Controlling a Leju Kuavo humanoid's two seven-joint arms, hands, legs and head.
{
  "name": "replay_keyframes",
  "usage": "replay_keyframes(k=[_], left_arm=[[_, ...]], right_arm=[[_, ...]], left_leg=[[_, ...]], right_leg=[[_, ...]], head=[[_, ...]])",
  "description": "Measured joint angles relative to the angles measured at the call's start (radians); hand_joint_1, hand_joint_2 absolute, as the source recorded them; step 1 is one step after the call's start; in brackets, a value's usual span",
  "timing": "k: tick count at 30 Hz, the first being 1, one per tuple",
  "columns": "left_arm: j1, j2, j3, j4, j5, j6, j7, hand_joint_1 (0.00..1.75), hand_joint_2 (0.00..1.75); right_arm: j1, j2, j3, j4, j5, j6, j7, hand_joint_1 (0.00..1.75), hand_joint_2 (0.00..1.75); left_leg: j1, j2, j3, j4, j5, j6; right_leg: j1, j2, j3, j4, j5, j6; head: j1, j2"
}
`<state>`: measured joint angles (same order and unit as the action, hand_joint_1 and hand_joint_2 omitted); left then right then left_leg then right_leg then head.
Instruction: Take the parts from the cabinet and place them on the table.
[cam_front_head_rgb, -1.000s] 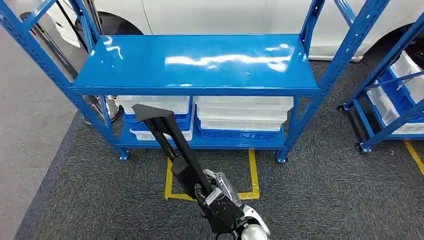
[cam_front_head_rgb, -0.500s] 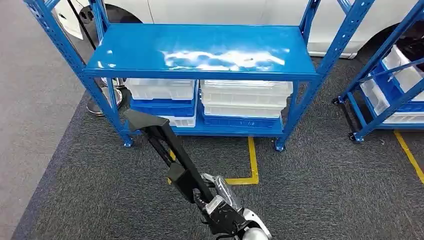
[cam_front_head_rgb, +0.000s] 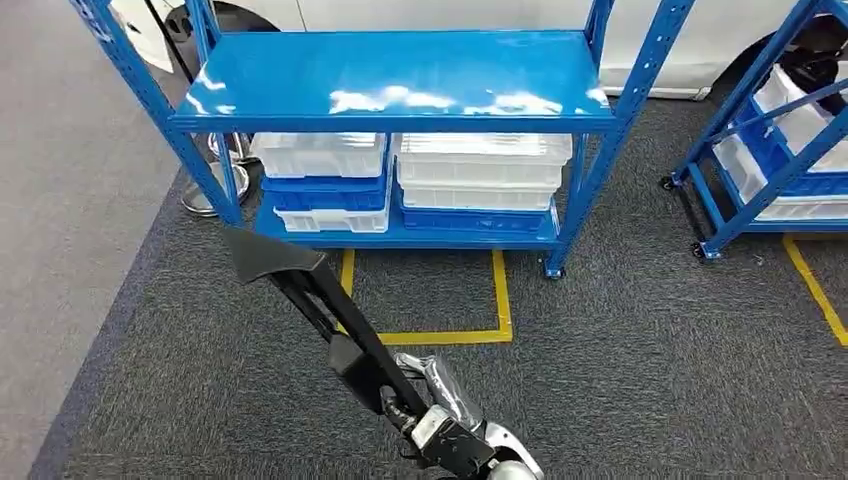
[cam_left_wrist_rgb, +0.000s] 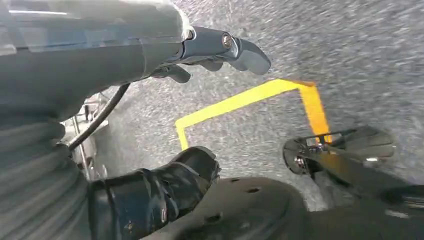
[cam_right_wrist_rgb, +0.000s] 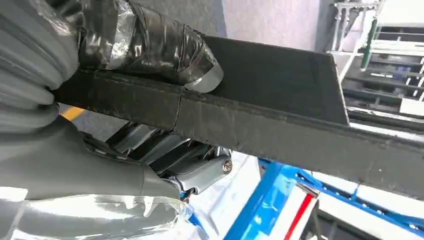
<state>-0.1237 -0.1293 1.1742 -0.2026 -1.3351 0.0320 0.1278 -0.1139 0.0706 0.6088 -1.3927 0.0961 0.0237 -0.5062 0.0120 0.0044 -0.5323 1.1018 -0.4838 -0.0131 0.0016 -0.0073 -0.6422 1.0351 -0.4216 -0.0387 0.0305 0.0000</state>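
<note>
Right hand: my right hand (cam_front_head_rgb: 440, 420) grips the near end of the long black part (cam_front_head_rgb: 320, 300), thumb (cam_right_wrist_rgb: 165, 55) pressed on its upper face.
Part: slants up and away over the grey carpet (cam_front_head_rgb: 640, 350), short of the blue cabinet (cam_front_head_rgb: 400, 85).
Left hand: my left hand (cam_left_wrist_rgb: 210, 50) holds nothing, fingers loosely apart above the yellow floor tape (cam_left_wrist_rgb: 250, 100).
Cabinet: white and blue bins (cam_front_head_rgb: 480, 175) on lower shelf.

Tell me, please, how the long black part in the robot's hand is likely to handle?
The black part looks stiff: it juts out straight, unsagging. Gripped at one end by the right hand, its wide far end probably levers against that hold and may swing.
</note>
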Motion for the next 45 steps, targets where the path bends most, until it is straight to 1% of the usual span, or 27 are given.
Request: replay_keyframes(k=[1,2,4,5,6,7,9,10,11,13,15,17,20,21,23,29,30,31,32,33,37,38,39,41,42,43,45], left_arm=[[-0.004,0.002,0.000,0.000,0.000,0.000,0.000,0.00,1.75],[-0.005,0.002,0.000,0.000,-0.001,0.000,0.001,0.00,1.75],[-0.005,0.002,0.000,0.000,-0.001,-0.002,0.002,0.00,1.75],[-0.007,0.002,0.000,0.000,-0.002,-0.003,0.003,0.00,1.75],[-0.008,0.002,0.000,0.000,-0.002,-0.003,0.005,0.00,1.75],[-0.008,0.002,0.000,0.000,-0.002,-0.003,0.005,0.00,1.75],[-0.009,0.003,0.000,0.000,-0.003,-0.003,0.006,0.00,1.75],[-0.009,0.003,-0.001,0.000,-0.005,-0.004,0.006,0.00,1.75],[-0.009,0.003,-0.001,0.000,-0.006,-0.004,0.006,0.00,1.75],[-0.010,0.003,-0.001,0.000,-0.007,-0.004,0.006,0.00,1.75],[-0.010,0.003,-0.001,0.000,-0.007,-0.004,0.006,0.00,1.75],[-0.011,0.001,-0.002,0.000,-0.007,-0.005,0.006,0.00,1.75],[-0.011,0.001,-0.002,0.000,-0.007,-0.005,0.006,0.00,1.75],[-0.009,0.002,-0.002,0.000,-0.007,-0.005,0.007,0.00,1.75],[-0.010,0.002,-0.002,0.000,-0.007,-0.005,0.007,0.00,1.75],[-0.010,0.002,-0.002,0.000,-0.007,-0.005,0.007,0.00,1.75],[-0.010,0.002,-0.002,0.000,-0.007,-0.005,0.007,0.00,1.75],[-0.010,0.002,-0.002,0.000,-0.008,-0.005,0.007,0.00,1.75],[-0.010,0.002,-0.002,0.000,-0.008,-0.005,0.008,0.00,1.75],[-0.017,0.004,-0.003,0.000,-0.010,-0.005,0.008,0.00,1.75],[-0.018,0.004,-0.003,0.000,-0.011,-0.005,0.009,0.00,1.75],[-0.020,0.004,-0.003,0.000,-0.011,-0.005,0.009,0.00,1.75],[-0.021,0.005,-0.003,0.000,-0.011,-0.005,0.010,0.00,1.75],[-0.021,0.005,-0.003,0.000,-0.013,-0.006,0.010,0.00,1.75],[-0.022,0.005,-0.003,0.000,-0.016,-0.006,0.010,0.00,1.75],[-0.022,0.005,-0.003,0.000,-0.018,-0.006,0.010,0.00,1.75],[-0.022,0.005,-0.003,0.000,-0.018,-0.006,0.010,0.00,1.75]], right_arm=[[0.000,0.000,0.001,-0.004,0.000,0.000,0.000,1.68,1.75],[0.000,0.000,0.003,-0.009,0.000,0.000,0.000,1.68,1.75],[0.000,-0.002,0.004,-0.013,-0.004,0.002,-0.003,1.68,1.75],[0.002,-0.003,0.005,-0.015,-0.004,0.003,-0.003,1.68,1.75],[0.003,-0.006,0.005,-0.017,-0.006,0.003,-0.003,1.68,1.75],[0.004,-0.008,0.005,-0.018,-0.006,0.003,-0.003,1.68,1.75],[0.005,-0.013,0.005,-0.019,-0.006,0.002,-0.003,1.68,1.75],[0.006,-0.015,0.005,-0.019,-0.006,0.002,-0.003,1.68,1.75],[0.008,-0.016,0.005,-0.019,-0.006,0.002,-0.003,1.68,1.75],[0.009,-0.020,0.005,-0.020,-0.006,0.002,-0.003,1.68,1.75],[0.009,-0.022,0.005,-0.021,-0.006,0.002,-0.003,1.68,1.75],[0.008,-0.022,0.005,-0.029,-0.006,0.002,-0.003,1.68,1.75],[0.008,-0.023,0.005,-0.031,-0.006,0.002,-0.004,1.68,1.75],[0.008,-0.023,0.005,-0.032,-0.006,0.002,-0.004,1.68,1.75],[0.008,-0.022,0.005,-0.032,-0.006,0.002,-0.003,1.68,1.75],[0.008,-0.022,0.006,-0.034,-0.006,0.002,-0.003,1.68,1.75],[0.008,-0.023,0.006,-0.037,-0.006,0.003,-0.004,1.68,1.75],[0.009,-0.023,0.007,-0.037,-0.006,0.002,-0.003,1.68,1.75],[0.009,-0.023,0.006,-0.037,-0.006,0.003,-0.003,1.68,1.75],[0.011,-0.023,0.006,-0.044,-0.006,0.003,-0.003,1.68,1.75],[0.013,-0.024,0.007,-0.048,-0.006,0.002,-0.003,1.68,1.75],[0.014,-0.026,0.007,-0.048,-0.006,0.002,-0.003,1.68,1.75],[0.015,-0.027,0.007,-0.050,-0.006,0.001,-0.003,1.68,1.75],[0.017,-0.031,0.007,-0.051,-0.006,0.001,-0.003,1.68,1.75],[0.017,-0.032,0.007,-0.051,-0.006,0.000,-0.003,1.68,1.75],[0.017,-0.033,0.007,-0.051,-0.006,0.000,-0.003,1.68,1.75],[0.018,-0.036,0.007,-0.051,-0.006,0.000,-0.003,1.68,1.75]], left_leg=[[-0.003,-0.003,0.041,-0.075,-0.037,0.005],[-0.008,-0.005,0.068,-0.126,-0.047,0.007],[-0.013,-0.005,0.058,-0.119,-0.034,0.011],[-0.014,-0.004,0.054,-0.122,-0.024,0.019],[-0.001,0.001,0.050,-0.133,-0.010,0.031],[-0.003,0.004,0.040,-0.132,-0.001,0.039],[-0.006,0.007,0.013,-0.128,0.017,0.051],[-0.008,0.007,-0.003,-0.125,0.027,0.051],[-0.010,0.007,-0.018,-0.120,0.035,0.050],[-0.011,0.008,-0.050,-0.107,0.047,0.048],[-0.013,0.007,-0.073,-0.093,0.057,0.044],[-0.015,0.007,-0.087,-0.082,0.067,0.034],[-0.009,0.007,-0.093,-0.096,0.096,0.016],[-0.013,0.005,-0.104,-0.090,0.090,0.011],[-0.011,0.000,-0.120,-0.045,0.015,0.004],[-0.010,0.000,-0.125,-0.028,-0.004,0.003],[-0.007,0.000,-0.145,0.060,-0.079,-0.002],[-0.002,0.000,-0.158,0.206,-0.124,-0.012],[0.001,0.000,-0.133,0.199,-0.083,-0.015],[-0.003,-0.004,0.093,-0.115,-0.060,-0.009],[-0.001,-0.004,0.067,-0.125,-0.036,0.027],[0.000,0.004,0.054,-0.126,-0.023,0.036],[-0.002,0.005,0.038,-0.125,-0.011,0.048],[-0.005,0.008,0.007,-0.122,0.016,0.055],[-0.007,0.008,-0.013,-0.119,0.030,0.054],[-0.009,0.009,-0.033,-0.114,0.042,0.053],[-0.011,0.010,-0.075,-0.102,0.064,0.050]], right_leg=[[0.002,0.000,-0.009,0.001,0.007,0.005],[0.002,-0.001,-0.012,0.002,0.016,0.010],[-0.002,-0.003,-0.012,-0.009,0.036,0.021],[-0.001,-0.002,-0.012,-0.013,0.046,0.027],[0.001,0.001,-0.017,-0.004,0.032,0.033],[-0.002,0.004,-0.028,0.020,-0.012,0.039],[-0.006,0.005,-0.072,0.165,-0.137,0.045],[-0.007,0.005,-0.092,0.243,-0.176,0.047],[-0.007,0.005,-0.098,0.295,-0.183,0.048],[-0.007,0.005,-0.053,0.276,-0.127,0.045],[-0.005,0.006,0.063,0.122,-0.072,0.033],[0.005,0.007,0.136,-0.006,-0.108,0.020],[0.013,0.007,0.126,-0.016,-0.090,0.012],[-0.007,0.002,0.126,-0.043,-0.083,0.007],[-0.004,0.000,0.109,-0.041,-0.066,-0.003],[-0.004,-0.001,0.106,-0.041,-0.063,-0.005],[-0.003,-0.002,0.089,-0.039,-0.049,-0.005],[-0.003,-0.005,0.049,-0.032,-0.022,-0.002],[-0.004,-0.006,0.030,-0.026,-0.011,0.000],[-0.004,-0.003,-0.027,0.004,0.022,0.020],[-0.003,-0.003,-0.035,-0.010,0.058,0.043],[-0.010,0.002,-0.045,0.006,0.023,0.048],[-0.010,0.002,-0.060,0.046,-0.042,0.048],[-0.013,0.003,-0.091,0.197,-0.172,0.053],[-0.014,0.003,-0.099,0.267,-0.191,0.055],[-0.014,0.003,-0.095,0.307,-0.176,0.056],[-0.014,0.003,-0.037,0.280,-0.094,0.051]], head=[[0.000,0.000],[0.001,0.000],[0.000,0.000],[0.001,0.000],[0.002,0.000],[0.001,0.000],[0.002,0.000],[0.002,0.000],[0.001,0.000],[0.001,0.000],[0.001,0.000],[0.000,0.000],[0.001,0.000],[0.003,0.000],[0.000,0.000],[0.001,0.000],[0.000,0.000],[0.001,0.000],[0.000,0.000],[0.000,0.000],[0.003,0.000],[0.002,0.000],[0.004,0.000],[0.005,0.000],[0.003,0.000],[0.004,0.000],[0.004,0.000]])
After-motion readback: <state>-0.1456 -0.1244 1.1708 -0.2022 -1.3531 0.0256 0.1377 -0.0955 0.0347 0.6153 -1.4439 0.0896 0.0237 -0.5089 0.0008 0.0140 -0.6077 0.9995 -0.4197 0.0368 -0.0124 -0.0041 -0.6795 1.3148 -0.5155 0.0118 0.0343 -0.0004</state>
